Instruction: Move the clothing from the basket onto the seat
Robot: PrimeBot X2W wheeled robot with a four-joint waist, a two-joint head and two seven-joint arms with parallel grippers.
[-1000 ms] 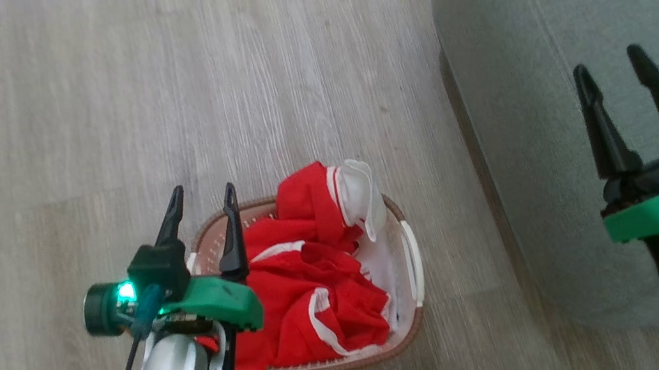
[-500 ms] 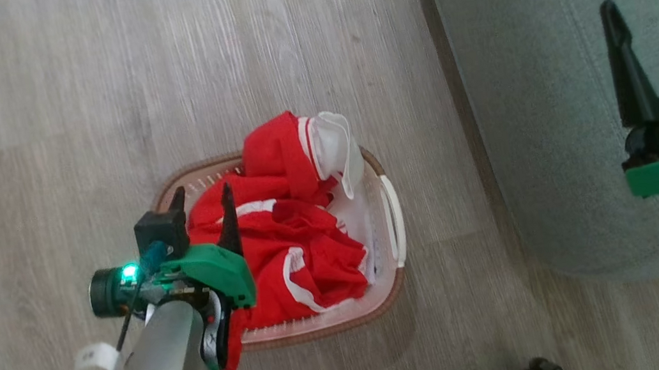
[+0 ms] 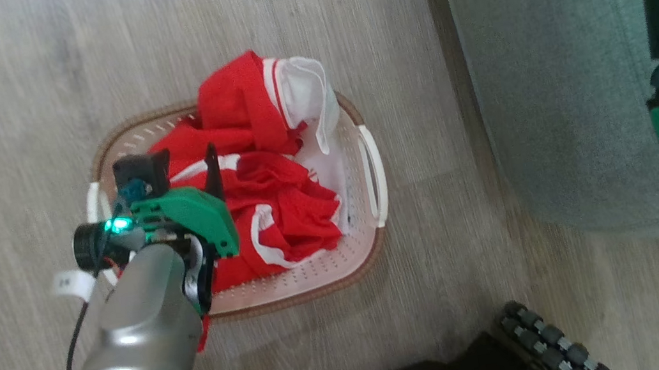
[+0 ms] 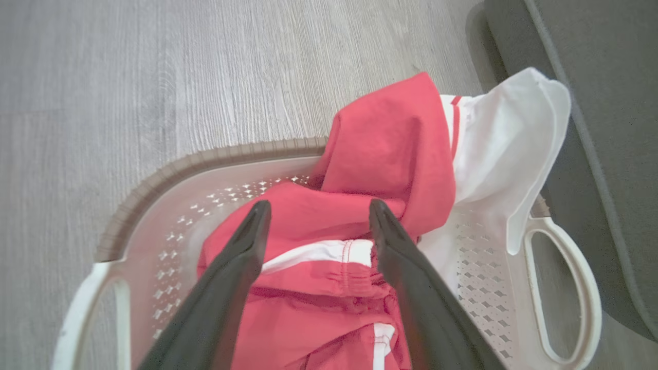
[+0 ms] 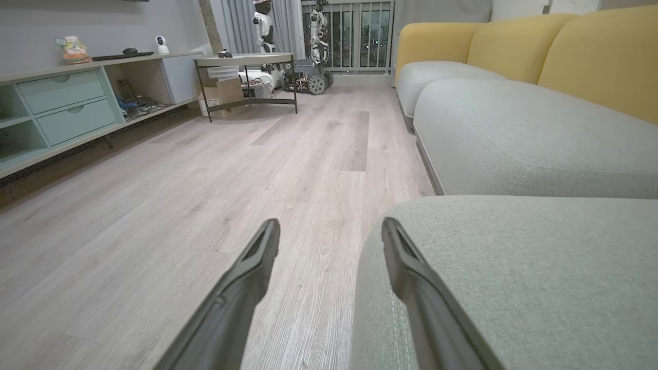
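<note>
Open floor [image 3: 1, 95] lay left of the basket [image 3: 310, 278]; the seat [image 3: 547, 83] edge ran near its right.

Clothing [image 3: 267, 200] was heaped in the basket: red, white-striped (white piece [image 3: 302, 85] over far rim).

Left gripper [image 4: 318, 205] was spread over the heap, contact unclear; right gripper [image 5: 330, 223] was spread over the seat corner.

Right wrist view added yellow backrests [image 5: 591, 56].

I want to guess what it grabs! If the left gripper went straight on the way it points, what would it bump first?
Probably the red clothing in the basket. The open left gripper points right at a white-striped fold, though the gap between them is hard to judge.
</note>
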